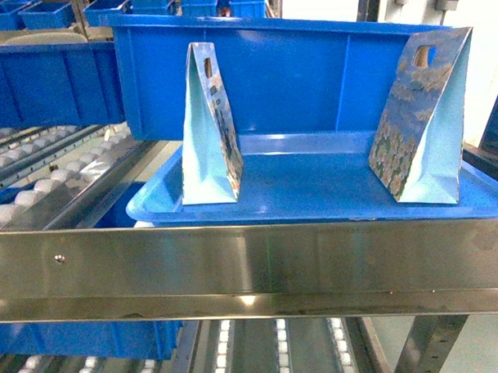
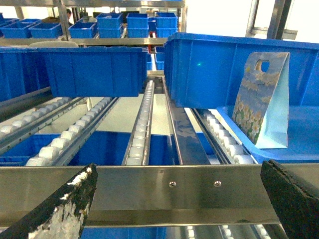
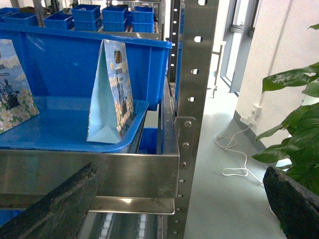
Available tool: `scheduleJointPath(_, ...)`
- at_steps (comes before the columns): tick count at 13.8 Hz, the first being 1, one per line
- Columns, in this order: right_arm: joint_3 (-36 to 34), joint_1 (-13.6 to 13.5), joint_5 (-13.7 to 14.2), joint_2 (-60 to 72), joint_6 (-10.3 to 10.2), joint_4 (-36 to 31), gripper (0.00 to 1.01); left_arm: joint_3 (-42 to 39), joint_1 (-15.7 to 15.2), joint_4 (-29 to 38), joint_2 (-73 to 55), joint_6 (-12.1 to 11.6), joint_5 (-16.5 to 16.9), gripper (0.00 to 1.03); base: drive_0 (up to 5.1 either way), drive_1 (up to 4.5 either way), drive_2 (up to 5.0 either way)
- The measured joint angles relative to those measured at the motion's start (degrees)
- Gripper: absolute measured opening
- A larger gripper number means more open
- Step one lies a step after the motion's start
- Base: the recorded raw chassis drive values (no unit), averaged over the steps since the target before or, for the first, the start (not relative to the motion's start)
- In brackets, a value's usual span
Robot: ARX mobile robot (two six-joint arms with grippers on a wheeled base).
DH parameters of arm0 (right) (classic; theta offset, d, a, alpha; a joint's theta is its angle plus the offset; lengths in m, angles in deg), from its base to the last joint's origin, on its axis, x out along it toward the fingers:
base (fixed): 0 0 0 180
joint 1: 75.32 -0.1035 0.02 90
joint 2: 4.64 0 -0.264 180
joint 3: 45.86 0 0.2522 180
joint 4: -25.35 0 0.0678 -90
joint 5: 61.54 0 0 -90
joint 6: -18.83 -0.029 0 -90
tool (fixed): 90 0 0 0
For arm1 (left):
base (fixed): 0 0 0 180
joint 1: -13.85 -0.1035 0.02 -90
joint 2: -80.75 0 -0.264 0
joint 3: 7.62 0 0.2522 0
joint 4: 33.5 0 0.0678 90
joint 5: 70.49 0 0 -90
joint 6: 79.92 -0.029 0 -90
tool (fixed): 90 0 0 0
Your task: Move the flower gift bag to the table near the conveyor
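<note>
Conveyor (image 1: 252, 268) carries blue tray (image 1: 315, 202); two flower gift bags (image 1: 208, 126) upright on tray.

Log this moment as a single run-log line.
stage: pre-grasp | two flower gift bags upright on blue tray | left gripper: open | right gripper: open

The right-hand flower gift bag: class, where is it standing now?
In the head view, the flower gift bag stands upright at the right end of the blue tray, before the big blue bin, behind the conveyor's steel rail.
</note>
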Motion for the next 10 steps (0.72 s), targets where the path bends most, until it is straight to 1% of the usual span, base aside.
scheduleJointPath(2, 0.0, 0.0, 0.0, 0.0, 0.0, -0.2, 0.98, 0.0, -0.5, 1.7, -0.1, 0.1, 1.4, 0.98, 0.0, 0.0, 0.0)
scheduleJointPath(4, 0.0, -0.6, 1.2, 0.2, 0.3, -1.9, 0.98, 0.0, -1.0, 3.1, -0.2, 0.1, 1.7, 0.98, 0.0, 0.0, 0.0)
scheduleJointPath(5, 0.0, -1.0, 1.6, 0.6, 0.2, -2.9, 0.98, 0.0, -1.2, 3.5, -0.2, 0.3, 1.9, 0.98, 0.0, 0.0, 0.0)
scheduleJointPath(6, 0.0, -2.1, 1.8, 3.3, -0.1, -5.0, 0.98, 0.0, -2.2, 5.9, -1.6, 0.5, 2.6, 0.98, 0.0, 0.0, 0.0)
scheduleJointPath(7, 0.0, -3.7, 2.9, 8.2, -0.2, -8.3, 0.98, 0.0, -1.9, 10.3, -5.2, 0.9, 2.1, 0.98, 0.0, 0.0, 0.0)
scheduleJointPath(9, 0.8, -5.8, 3.5, 19.4, -0.2, -19.9, 0.98, 0.1, 0.6, 24.4, -18.3, 1.1, 2.6, 0.98, 0.0, 0.0, 0.0)
scheduleJointPath(10, 2.4, -6.1, 3.4, 26.0, -0.2, -26.0, 0.98, 0.5, 1.1, 32.0, -26.0, 1.1, 3.7, 0.98, 0.0, 0.0, 0.0)
